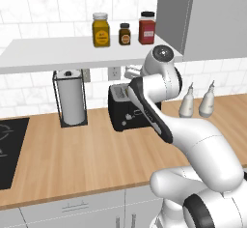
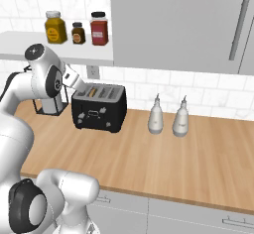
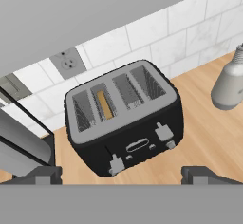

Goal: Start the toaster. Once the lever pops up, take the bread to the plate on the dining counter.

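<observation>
Two dark fingertips frame the bottom of our hand view, spread wide with nothing between them, so our gripper is released and hangs above and in front of the black boxy four-slot toaster, near it but not touching. That toaster stands toward the back edge of the wall-side light-wood counter, close under the white tiled wall and its outlet. One tan-brown slice of bread sits down in the second slot from the left as the hand view shows it, only its top edge visible; the other three slots look empty. On the toaster's front we count two white levers, and both appear to sit low, though we cannot tell whether either is pressed. We judge the task to be at its very start: the lever by the bread has yet to be worked, or has only just been worked, and the lift and carry to the plate are all left. To the toaster's left stands one wire-framed paper towel roll, and at the counter's far left edge one black cooktop. To the right stand two pale grey bottles, just beside each other. Above, three jars line the white shelf: one yellow, one small and dark, one red.
</observation>
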